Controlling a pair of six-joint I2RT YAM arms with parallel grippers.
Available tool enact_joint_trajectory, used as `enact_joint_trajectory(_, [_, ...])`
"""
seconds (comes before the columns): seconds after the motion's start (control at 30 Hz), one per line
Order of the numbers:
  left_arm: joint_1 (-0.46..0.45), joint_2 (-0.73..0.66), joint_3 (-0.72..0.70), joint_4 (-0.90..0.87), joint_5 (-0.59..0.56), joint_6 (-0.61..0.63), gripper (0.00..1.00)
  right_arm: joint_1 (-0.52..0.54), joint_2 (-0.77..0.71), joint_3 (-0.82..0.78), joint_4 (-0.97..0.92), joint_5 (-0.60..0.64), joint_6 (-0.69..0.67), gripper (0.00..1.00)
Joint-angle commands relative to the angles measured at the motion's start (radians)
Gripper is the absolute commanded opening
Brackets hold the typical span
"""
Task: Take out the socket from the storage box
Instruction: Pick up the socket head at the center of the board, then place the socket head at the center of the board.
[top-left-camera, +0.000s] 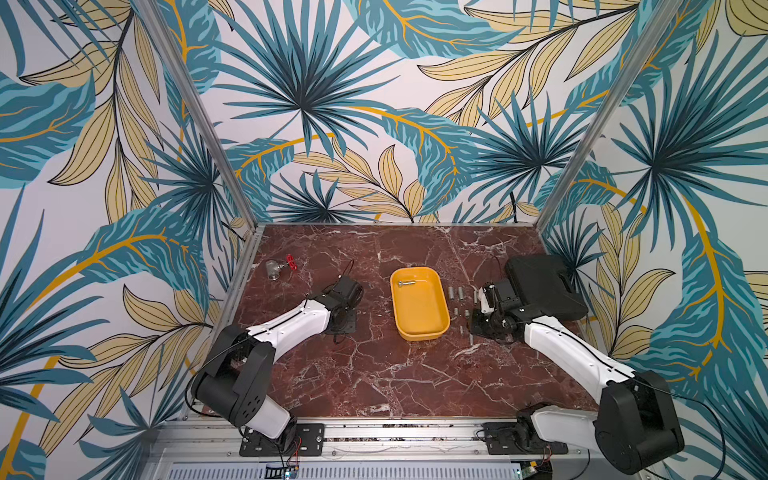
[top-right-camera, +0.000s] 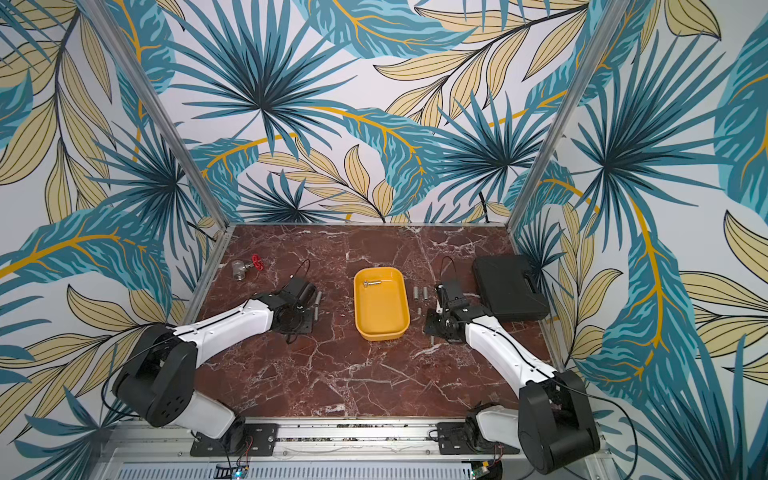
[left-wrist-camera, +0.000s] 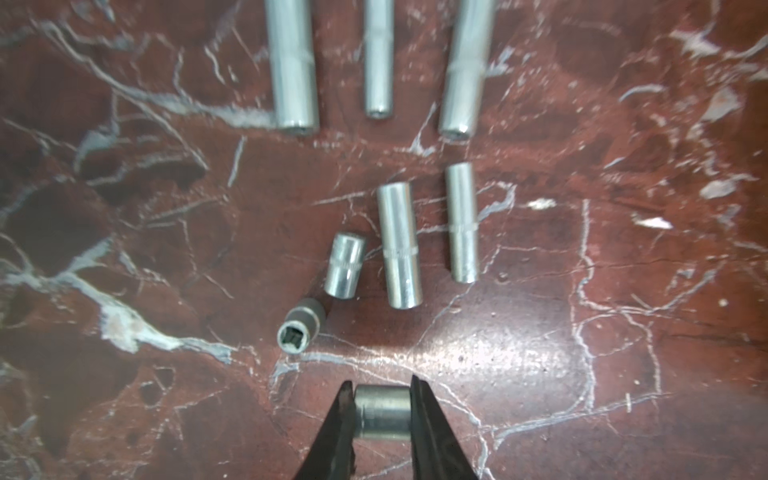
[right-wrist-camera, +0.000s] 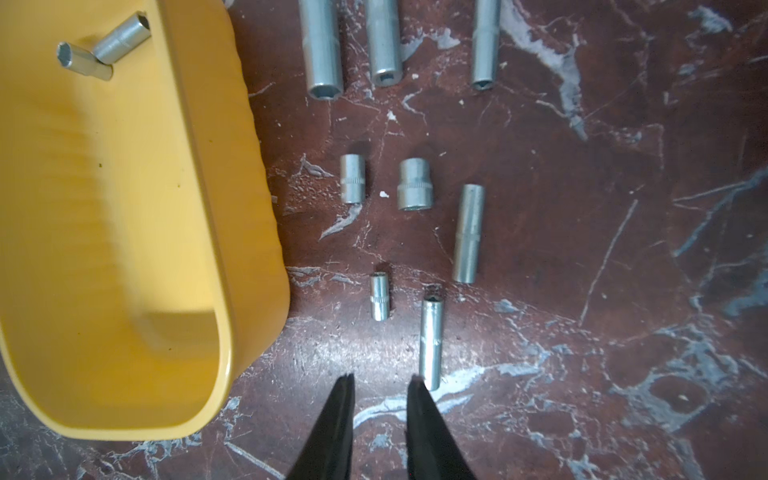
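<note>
Left of the tray (top-left-camera: 420, 335), the left claw (left-wrist-camera: 381, 383) is pinched shut on a short socket (left-wrist-camera: 382, 413), with more sockets (left-wrist-camera: 399, 245) lying on the marble (left-wrist-camera: 582, 332) just beyond it. Right of the tray, the right claw (right-wrist-camera: 382, 377) stands slightly parted and empty, one fingertip (right-wrist-camera: 420, 399) just beside a long socket (right-wrist-camera: 431, 340) among others lying there. Farther off, two sockets (right-wrist-camera: 122, 38) lie touching at the tray's far end, a valve (top-left-camera: 275, 270) sits far left and a black case (top-left-camera: 540, 282) far right.

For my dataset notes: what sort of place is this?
Probably a robot test booth: blue-and-yellow leaf-print wall panels enclose a red marble-look tabletop, with two white-and-black arms bolted to an aluminium rail.
</note>
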Motion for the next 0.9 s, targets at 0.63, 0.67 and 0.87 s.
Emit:
enact_joint_trajectory(0.63, [0.178, 0.26, 0.254, 0.041, 0.108, 0.134, 0.26, -0.004, -0.01, -0.028, 0.0, -0.013, 0.007, 0.25])
enact_joint_trajectory(0.67, [0.183, 0.266, 0.254, 0.043, 0.108, 0.134, 0.26, -0.004, -0.011, -0.028, 0.001, -0.012, 0.006, 0.25])
enact_joint_trajectory(0.87, [0.188, 0.294, 0.255, 0.058, 0.143, 0.132, 0.29, -0.004, -0.006, -0.023, 0.004, -0.016, 0.01, 0.25])
